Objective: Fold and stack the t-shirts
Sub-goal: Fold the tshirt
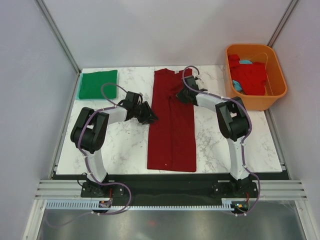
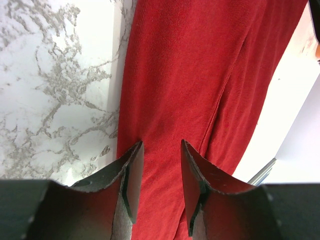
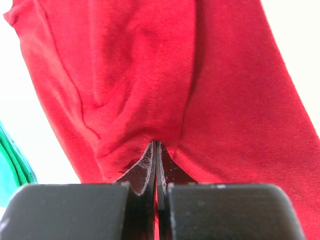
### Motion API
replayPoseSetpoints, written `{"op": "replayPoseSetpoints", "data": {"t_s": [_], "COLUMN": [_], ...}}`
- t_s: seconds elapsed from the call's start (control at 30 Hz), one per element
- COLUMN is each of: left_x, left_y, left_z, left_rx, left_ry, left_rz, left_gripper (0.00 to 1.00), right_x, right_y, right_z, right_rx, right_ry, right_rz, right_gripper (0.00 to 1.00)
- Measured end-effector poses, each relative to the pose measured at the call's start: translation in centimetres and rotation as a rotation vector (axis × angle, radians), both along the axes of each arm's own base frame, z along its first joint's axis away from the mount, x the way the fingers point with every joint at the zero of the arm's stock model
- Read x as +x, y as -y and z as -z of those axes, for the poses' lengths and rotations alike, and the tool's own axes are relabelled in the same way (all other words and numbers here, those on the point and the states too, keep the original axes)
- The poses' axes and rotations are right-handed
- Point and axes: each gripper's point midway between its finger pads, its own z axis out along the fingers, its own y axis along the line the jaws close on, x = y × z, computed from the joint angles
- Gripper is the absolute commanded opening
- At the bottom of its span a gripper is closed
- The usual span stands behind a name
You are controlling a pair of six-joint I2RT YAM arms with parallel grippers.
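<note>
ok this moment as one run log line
maroon t-shirt: folded lengthwise | right gripper: shut on its cloth | left gripper: open over its left edge | green t-shirt: folded, far left corner

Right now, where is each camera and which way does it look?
Top camera: above and behind the arms, looking down at the table, maroon t-shirt, green t-shirt and orange tub; both whole arms show.
Left wrist camera: on the left arm, facing the shirt's edge and the table; its open left gripper shows.
Right wrist camera: on the right arm, facing the shirt; its right gripper, shut on a fold, shows.
Shared: all three see the maroon t-shirt.
</note>
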Motion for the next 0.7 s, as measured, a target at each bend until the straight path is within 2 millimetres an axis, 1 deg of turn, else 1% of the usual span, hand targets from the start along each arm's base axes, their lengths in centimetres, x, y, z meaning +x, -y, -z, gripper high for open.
{"op": "replayPoseSetpoints", "data": {"t_s": [0.13, 0.17, 0.23, 0.27, 0.3, 0.47, 0.7], "left_x": [0.0, 0.0, 0.0, 0.0, 0.0, 0.0, -0.02], "left_y": [0.0, 0.0, 0.0, 0.0, 0.0, 0.0, 0.01], "left_z": [0.0, 0.0, 0.0, 0.0, 0.0, 0.0, 0.04], "left_rx": [0.0, 0.0, 0.0, 0.0, 0.0, 0.0, 0.0], "left_ry": [0.0, 0.0, 0.0, 0.0, 0.0, 0.0, -0.001], "left_rz": [0.0, 0.0, 0.0, 0.0, 0.0, 0.0, 0.001], "left_gripper": [0.43, 0.43, 0.43, 0.43, 0.43, 0.43, 0.43], "right_x": [0.0, -0.1, -0.2, -0.3, -0.36, -0.73, -0.71], "right_y": [-0.09, -0.14, -0.21, -0.27, -0.33, -0.8, -0.71], "right_z": [-0.68, -0.77, -0.97, -1.0, -1.04, -0.88, -0.7], "right_rx": [-0.014, -0.013, -0.009, -0.007, -0.006, -0.008, -0.011], "right_ry": [0.002, 0.0, 0.001, 0.0, 0.0, -0.005, -0.008], "right_rz": [-0.024, -0.026, -0.026, -0.028, -0.028, -0.037, -0.022], "right_gripper": [0.0, 0.1, 0.19, 0.26, 0.28, 0.33, 0.35]}}
